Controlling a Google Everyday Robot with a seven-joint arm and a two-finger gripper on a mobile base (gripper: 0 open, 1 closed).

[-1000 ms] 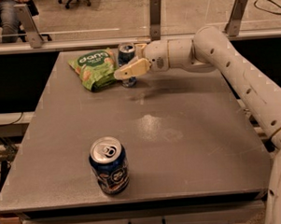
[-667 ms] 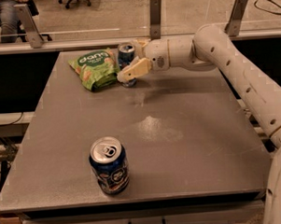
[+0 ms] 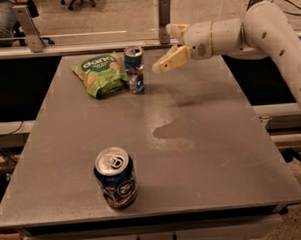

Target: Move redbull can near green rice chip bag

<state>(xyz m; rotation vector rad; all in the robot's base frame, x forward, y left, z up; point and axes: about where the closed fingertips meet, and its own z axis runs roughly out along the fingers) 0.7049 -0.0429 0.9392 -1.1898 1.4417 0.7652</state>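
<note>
The redbull can (image 3: 134,68) stands upright at the far side of the grey table (image 3: 219,144), left of the table's middle. It is just to the right of the green rice chip bag (image 3: 100,74) and touches or nearly touches the bag's right edge; which of the two cannot be told. The bag lies flat with its white lettering facing up, and whether it is sealed cannot be told. The gripper (image 3: 163,48) hangs in the air to the right of the can, near it but apart from it. Its two tan fingers (image 3: 169,61) are spread wide with nothing between them. The white arm (image 3: 266,24) reaches in from the right. A wider dark-blue can (image 3: 115,177) stands upright near the front edge, well apart from the others. Its silver top shows a pull tab, and what it holds cannot be seen.
</note>
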